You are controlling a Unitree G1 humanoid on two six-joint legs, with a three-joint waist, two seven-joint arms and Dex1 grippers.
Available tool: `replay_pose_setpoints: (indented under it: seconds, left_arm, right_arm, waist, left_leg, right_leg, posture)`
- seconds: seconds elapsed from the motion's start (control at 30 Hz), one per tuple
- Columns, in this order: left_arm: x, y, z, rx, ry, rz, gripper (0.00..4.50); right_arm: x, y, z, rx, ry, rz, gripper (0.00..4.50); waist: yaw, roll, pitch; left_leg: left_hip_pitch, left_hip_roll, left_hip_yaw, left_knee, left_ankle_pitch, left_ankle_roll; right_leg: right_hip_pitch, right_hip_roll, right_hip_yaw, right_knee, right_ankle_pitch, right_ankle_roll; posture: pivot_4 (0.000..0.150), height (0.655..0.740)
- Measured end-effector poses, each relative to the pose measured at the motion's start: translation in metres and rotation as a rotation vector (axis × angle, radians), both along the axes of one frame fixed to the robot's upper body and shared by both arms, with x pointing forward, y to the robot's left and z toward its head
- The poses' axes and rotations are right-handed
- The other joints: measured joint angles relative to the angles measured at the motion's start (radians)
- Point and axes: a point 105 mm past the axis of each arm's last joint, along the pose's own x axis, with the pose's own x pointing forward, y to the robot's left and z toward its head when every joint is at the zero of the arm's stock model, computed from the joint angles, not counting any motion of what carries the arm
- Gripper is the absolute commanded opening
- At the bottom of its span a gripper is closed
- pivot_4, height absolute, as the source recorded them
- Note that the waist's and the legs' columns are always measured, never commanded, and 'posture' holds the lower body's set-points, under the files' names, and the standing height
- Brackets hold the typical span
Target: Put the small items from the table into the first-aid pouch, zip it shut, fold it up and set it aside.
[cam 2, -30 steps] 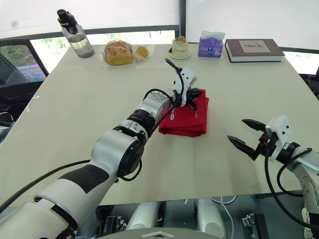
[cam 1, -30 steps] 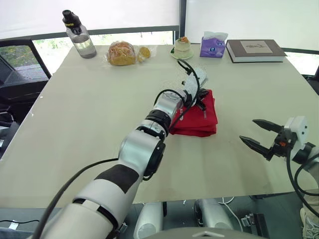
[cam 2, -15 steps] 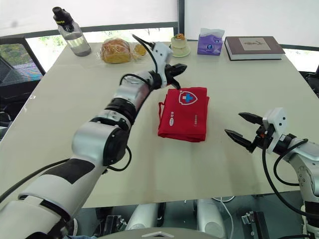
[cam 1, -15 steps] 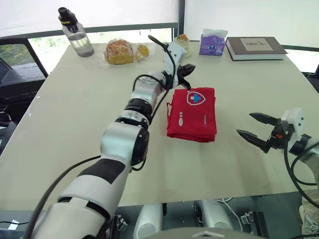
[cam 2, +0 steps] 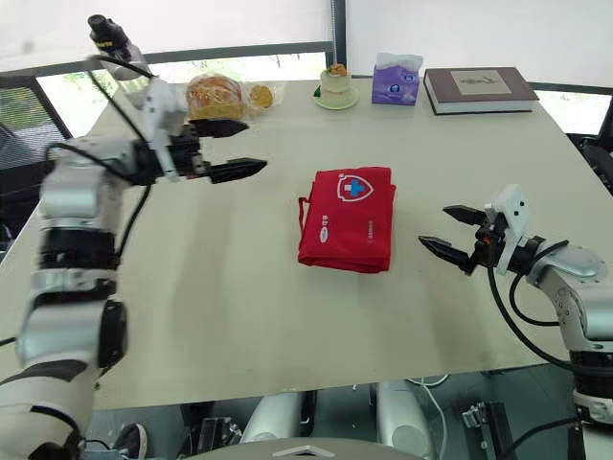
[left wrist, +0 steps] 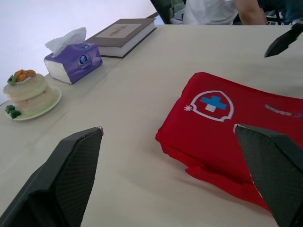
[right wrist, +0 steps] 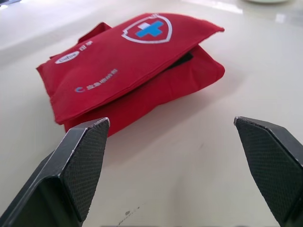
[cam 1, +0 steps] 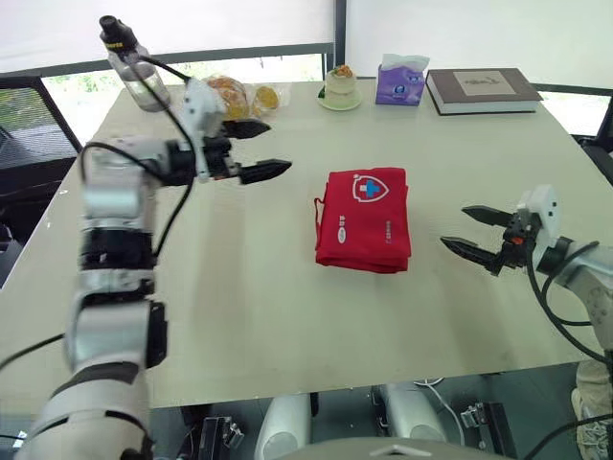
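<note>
Hovering low over the table (cam 1: 239,307) near its right edge, the right gripper (cam 1: 456,226) has its 2 black fingers spread wide and nothing between them. The fingertips aim toward the first-aid pouch (cam 1: 364,218) and stand apart from it, with bare table between.

Pouch: red, lying flat near the table's middle, a little right of centre. It is folded over in layers. The white shield with the blue cross faces up at its far end, and white lettering runs along the top panel. A thin red loop sticks out on its left side. The right wrist view shows a dark gap between the upper flap and the lower layers. I cannot tell whether the zip is closed.

The left gripper (cam 1: 276,146) is held over the far left part of the table, well apart from the pouch. Its 2 fingers are splayed and empty, and they point right.

Far edge of the table, left to right: 1 water bottle (cam 1: 124,59) with a black cap, 1 bagged bread loaf (cam 1: 230,91), 1 small pastry (cam 1: 266,96), 1 layered cake on a plate (cam 1: 337,86), 1 purple tissue pack (cam 1: 399,81), 1 dark hardback book (cam 1: 482,88).

In the left wrist view, a person in a white shirt (left wrist: 208,10) sits beyond the table.
</note>
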Motion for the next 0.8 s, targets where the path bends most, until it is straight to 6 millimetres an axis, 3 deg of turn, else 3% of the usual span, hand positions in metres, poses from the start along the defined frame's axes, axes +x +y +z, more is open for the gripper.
replay_pose_setpoints:
  seconds: [0.13,0.33,0.63,0.8]
  left_arm:
    - [-0.029,0.005,0.003,0.045,0.027,-0.038,4.46]
    - [-0.068,-0.003,-0.019,0.094,0.125,-0.120,4.46]
    - [-0.089,-0.009,-0.021,0.114,0.159,-0.160,4.46]
    - [-0.089,-0.010,-0.020,0.102,0.156,-0.160,4.46]
  right_arm:
    - [0.013,0.005,0.000,0.004,0.037,-0.023,4.50]
    - [0.031,0.030,0.001,0.103,0.186,-0.005,4.50]
    - [0.036,0.043,-0.035,0.120,0.468,-0.061,4.50]
    - [0.032,0.055,-0.035,0.154,0.532,-0.044,4.50]
  waist:
    - [0.007,0.000,0.000]
    - [-0.002,0.000,0.000]
    - [-0.001,0.000,0.001]
    - [-0.004,0.000,0.000]
  left_leg:
    - [0.000,0.000,-0.001,0.000,0.000,0.000]
    - [0.000,0.001,0.000,0.000,0.000,0.000]
    - [0.000,0.001,0.001,0.000,0.000,0.000]
    - [-0.001,0.001,0.001,-0.001,0.000,0.000]
  right_leg:
    - [0.000,0.000,-0.001,0.000,0.000,0.000]
    - [0.000,0.000,0.000,0.000,0.000,0.000]
    - [-0.001,0.001,0.000,0.000,0.000,0.000]
    - [-0.002,0.001,0.001,0.000,0.000,0.000]
  posture:
    - [0.150,0.7400]
    - [0.150,0.7400]
    - [0.150,0.7400]
    - [0.150,0.7400]
